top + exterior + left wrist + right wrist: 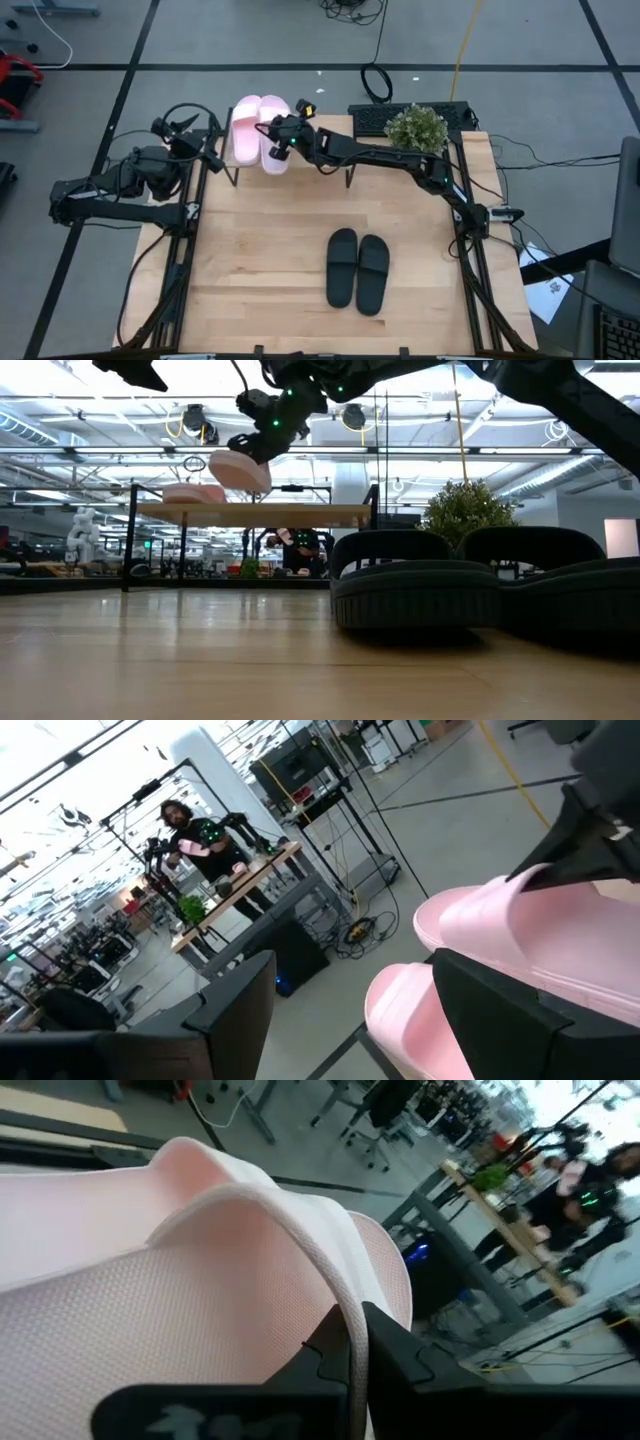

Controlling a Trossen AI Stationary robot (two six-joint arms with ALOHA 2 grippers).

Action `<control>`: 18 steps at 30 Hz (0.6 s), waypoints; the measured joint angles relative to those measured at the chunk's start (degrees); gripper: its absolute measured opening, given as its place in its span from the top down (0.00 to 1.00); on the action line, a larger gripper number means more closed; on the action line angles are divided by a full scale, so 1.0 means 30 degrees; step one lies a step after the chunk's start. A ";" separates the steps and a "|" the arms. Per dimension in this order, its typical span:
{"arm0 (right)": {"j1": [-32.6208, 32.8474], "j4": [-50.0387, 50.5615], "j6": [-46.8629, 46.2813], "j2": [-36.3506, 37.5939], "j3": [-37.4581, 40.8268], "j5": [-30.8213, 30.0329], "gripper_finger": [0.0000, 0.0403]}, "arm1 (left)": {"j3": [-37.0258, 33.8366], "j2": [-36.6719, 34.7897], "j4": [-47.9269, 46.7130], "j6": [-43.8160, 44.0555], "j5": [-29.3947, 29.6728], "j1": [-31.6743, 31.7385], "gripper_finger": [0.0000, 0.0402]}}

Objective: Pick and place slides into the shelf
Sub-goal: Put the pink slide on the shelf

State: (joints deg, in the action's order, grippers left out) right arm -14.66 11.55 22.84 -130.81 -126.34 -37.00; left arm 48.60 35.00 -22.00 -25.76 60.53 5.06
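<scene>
The shelf (pixel 318 166) stands at the table's far edge, left of middle; in the low view its top board (pixel 300 512) sits on thin black legs. One pink slide (pixel 245 128) lies flat on the board's left part (pixel 193 492). My right gripper (pixel 283 135) reaches across from the right and is shut on the second pink slide (pixel 272 150), just right of the first. The black pair (pixel 357 268) lies side by side, soles down, near the table's middle. My left gripper (pixel 208 150) is open beside the shelf's left end and faces the pink slides (pixel 520 930). My right gripper holds the second pink slide by its strap: the strap's rim (pixel 340 1315) runs down into the gap between the two fingers (pixel 400 1365) and is pinched there. The slide (pixel 240 470) is tilted and lifted clear above the shelf's top board.
A potted plant (pixel 415 128) and a black flat device (pixel 370 118) stand on the far edge, right of the shelf. Bare wood lies between the shelf and the black pair. People at workbenches (pixel 195 840) show in the room beyond.
</scene>
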 joint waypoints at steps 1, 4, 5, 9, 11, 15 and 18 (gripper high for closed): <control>-0.0167 -0.0024 -0.0318 -0.0043 0.0000 0.0325 0.99 | 0.0000 0.0000 0.0000 0.0000 0.0000 0.0000 0.32; -0.0586 0.0137 -0.0620 -0.0117 0.0033 0.0374 0.99 | 0.0000 0.0000 0.0007 0.0005 0.0002 0.0000 0.32; -0.0721 0.0150 -0.0752 -0.0128 0.0036 0.0391 0.99 | 0.0000 0.0000 0.0000 0.0007 0.0000 0.0000 0.32; -0.1098 0.0110 -0.1025 -0.0091 0.0036 0.0388 0.99 | 0.0000 0.0000 -0.0007 0.0007 0.0000 0.0000 0.32; -0.1201 0.0190 -0.1379 -0.0091 0.0036 0.0507 0.99 | 0.0000 0.0000 -0.0007 0.0015 0.0000 0.0000 0.32; -0.1369 -0.0109 -0.2184 -0.0091 0.0530 0.1818 0.99 | 0.0000 0.0098 0.0000 0.0022 0.0000 0.0000 0.32; -0.1460 -0.0144 -0.2448 -0.0091 0.1064 0.1908 0.99 | 0.0000 0.0139 -0.0036 0.0022 -0.0007 0.0000 0.32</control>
State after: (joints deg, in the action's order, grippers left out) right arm -19.04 11.12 15.50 -131.09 -123.15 -31.27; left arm 48.60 35.42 -22.11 -25.69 60.51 5.06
